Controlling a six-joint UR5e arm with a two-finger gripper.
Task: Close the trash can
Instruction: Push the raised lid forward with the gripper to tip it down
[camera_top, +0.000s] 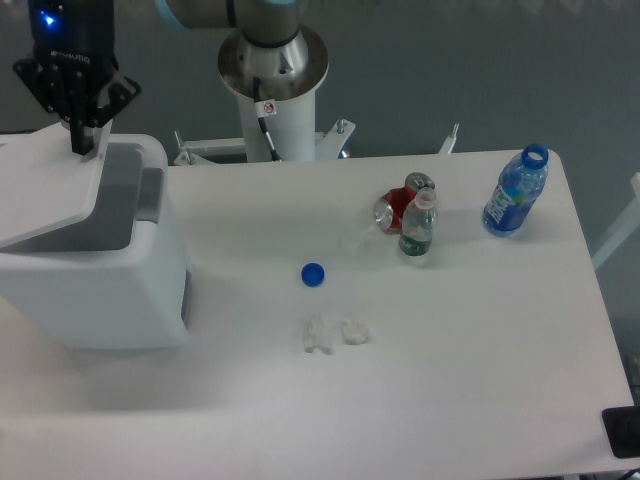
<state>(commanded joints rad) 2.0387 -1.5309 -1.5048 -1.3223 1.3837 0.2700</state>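
The white boxy trash can (110, 290) stands at the left edge of the table. Its flat white lid (45, 195) is partly raised and slants over the opening, and the grey inside (115, 200) shows beneath it. A grey tab (151, 195) sits on the right rim. My black gripper (82, 140) points down at the far upper edge of the lid, with its fingertips at or touching that edge. The fingers look pressed together and hold nothing.
A blue cap (313, 274) and two crumpled white scraps (317, 335) (355, 331) lie mid-table. A crushed red can (395, 208), a small green-labelled bottle (417, 228) and an open blue bottle (515, 195) stand at the right. The arm's base (272, 80) is at the back.
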